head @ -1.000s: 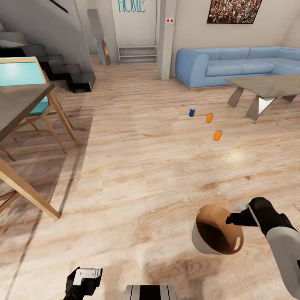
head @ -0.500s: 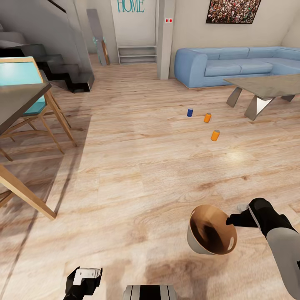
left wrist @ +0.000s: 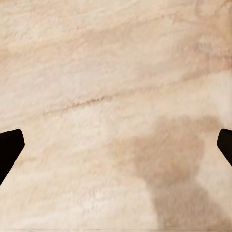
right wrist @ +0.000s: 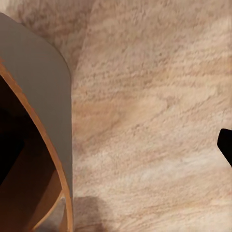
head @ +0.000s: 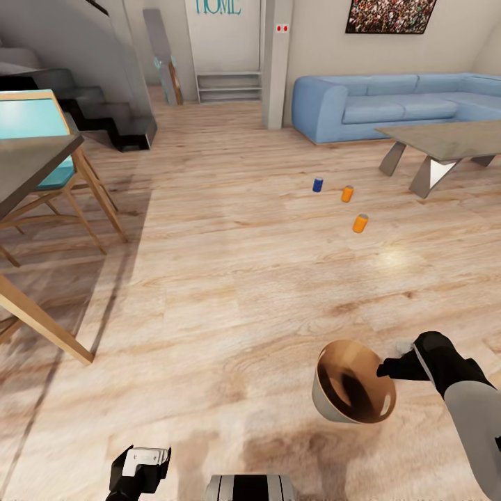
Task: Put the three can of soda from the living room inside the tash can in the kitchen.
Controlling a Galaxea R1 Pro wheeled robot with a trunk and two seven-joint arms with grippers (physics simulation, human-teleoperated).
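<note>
Three cans of soda stand on the wood floor ahead near the coffee table: a dark blue one (head: pixel 317 184), an orange one (head: pixel 347 193) and a nearer orange one (head: pixel 360 223). The trash can (head: pixel 351 386), pale grey outside and orange-brown inside, sits low on the right, tilted with its mouth up. My right gripper (head: pixel 385 368) is at its rim. In the right wrist view the gripper (right wrist: pixel 118 154) is open wide, straddling the can's wall (right wrist: pixel 46 92), one finger inside and one outside. My left gripper (head: pixel 141 465) is open over bare floor (left wrist: pixel 116 145).
A wooden dining table (head: pixel 31 167) and a teal chair (head: pixel 42 139) stand on the left. The grey coffee table (head: pixel 445 142) and blue sofa (head: pixel 390 104) are at the far right. A pillar (head: pixel 277 62) and dark stairs (head: pixel 104 115) are at the back.
The trash can tipped and shifted a little to the left at my right gripper, then stayed put. The view drifted slightly; the cans on the floor did not move.
</note>
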